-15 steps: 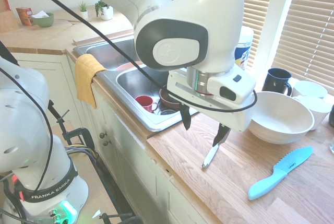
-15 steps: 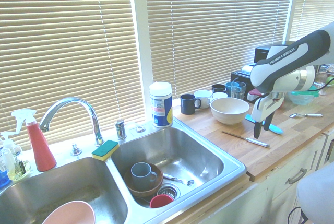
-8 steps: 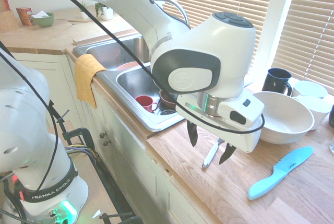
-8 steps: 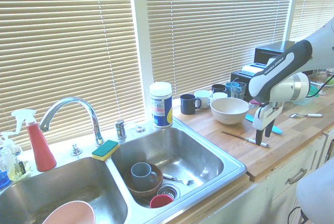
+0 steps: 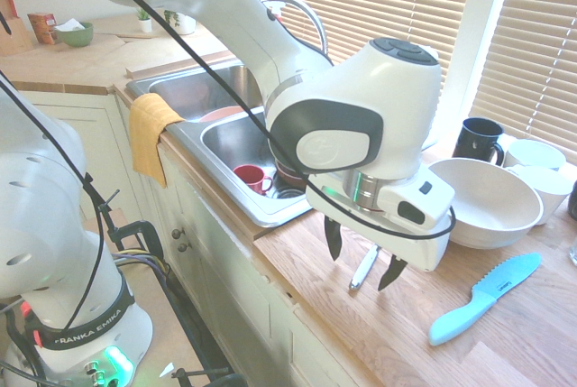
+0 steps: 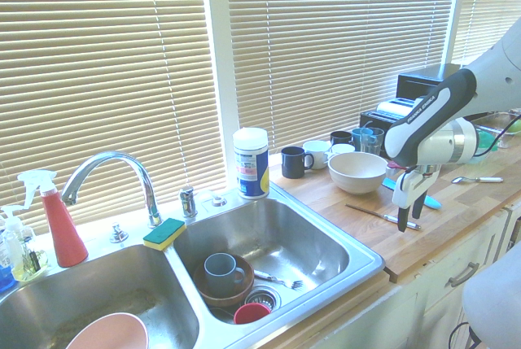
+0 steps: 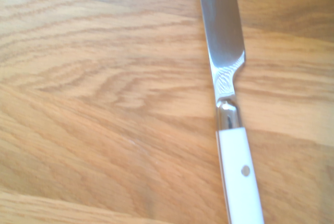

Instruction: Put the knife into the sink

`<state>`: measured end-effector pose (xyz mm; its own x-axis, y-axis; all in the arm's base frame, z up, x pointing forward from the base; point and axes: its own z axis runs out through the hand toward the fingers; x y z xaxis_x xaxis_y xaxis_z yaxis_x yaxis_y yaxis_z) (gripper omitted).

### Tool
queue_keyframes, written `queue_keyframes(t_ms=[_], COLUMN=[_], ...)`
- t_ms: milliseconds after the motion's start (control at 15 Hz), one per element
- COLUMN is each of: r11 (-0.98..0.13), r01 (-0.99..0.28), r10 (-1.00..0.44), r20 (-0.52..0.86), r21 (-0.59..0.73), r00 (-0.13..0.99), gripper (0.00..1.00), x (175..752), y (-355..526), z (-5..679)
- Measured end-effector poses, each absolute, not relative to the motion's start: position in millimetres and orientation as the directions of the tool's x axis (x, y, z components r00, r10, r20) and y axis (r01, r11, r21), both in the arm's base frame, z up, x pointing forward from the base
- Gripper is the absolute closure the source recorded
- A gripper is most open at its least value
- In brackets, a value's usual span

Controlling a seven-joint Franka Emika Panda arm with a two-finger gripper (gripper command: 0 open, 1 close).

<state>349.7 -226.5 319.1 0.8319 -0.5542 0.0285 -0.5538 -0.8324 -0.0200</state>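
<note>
Oiled wood forms the tabletop (image 5: pixel 325 315) in the first exterior view. The knife (image 5: pixel 363 269) lies flat on it, just beside the sink (image 5: pixel 236 145) edge, handle toward the front. The end effector (image 5: pixel 361 259) hangs straight down over the handle, fingers spread wide on either side of it and holding nothing. A light-blue serrated knife (image 5: pixel 482 299) lies well apart, and a white bowl (image 5: pixel 487 202) stands behind.

In the second exterior view, the knife (image 6: pixel 383 216) rests between the sink (image 6: pixel 342 239) and the white bowl (image 6: pixel 357 172). The end effector (image 6: pixel 408 217) is low over the handle end, jaws apart. A brown bowl with a mug (image 6: pixel 223 277) occupies part of the near basin, so the release should be aimed at bare metal.

In the wrist view, the knife (image 7: pixel 229 98) runs lengthwise, white handle and steel blade both sharp against the grain. The handle sits off-centre here. Recommended procedure: centre the fingers across the handle, descend until the tips almost meet the wood, then close. A thin flat item is likely to slip if gripped high.

Compared with the earlier frames, the end effector has come down closer to the knife and moved over the handle. The opening is unchanged and the knife has not moved.
</note>
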Motion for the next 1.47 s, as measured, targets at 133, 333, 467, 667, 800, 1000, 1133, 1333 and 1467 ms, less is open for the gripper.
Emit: queue_keyframes(t_ms=[133, 333, 467, 667, 800, 1000, 1133, 1333, 1467], r11=[-0.836, -0.840, -0.842, -0.842, -0.842, -0.839, -0.837, -0.834, -0.829], r01=[-0.549, -0.543, -0.540, -0.539, -0.539, -0.544, -0.546, -0.551, -0.558], r10=[-0.549, -0.543, -0.540, -0.539, -0.539, -0.545, -0.547, -0.551, -0.559], r20=[0.031, 0.033, 0.037, 0.040, 0.040, 0.040, 0.040, 0.040, 0.041], r21=[-0.019, -0.018, -0.017, -0.016, -0.016, -0.020, -0.021, -0.021, -0.021], r00=[0.835, 0.839, 0.841, 0.841, 0.841, 0.838, 0.837, 0.833, 0.828], gripper=[1.00, 1.00, 1.00, 1.00, 1.00, 1.00, 1.00, 1.00, 1.00], x=[352.6, 357.2, 360.7, 365.6, 366.0, 366.9, 368.3, 369.3, 369.6], y=[-223.2, -217.9, -216.0, -216.5, -216.8, -217.4, -217.3, -216.3, -216.3], z=[318.1, 315.7, 312.8, 312.9, 312.8, 312.7, 312.7, 312.9, 313.3])
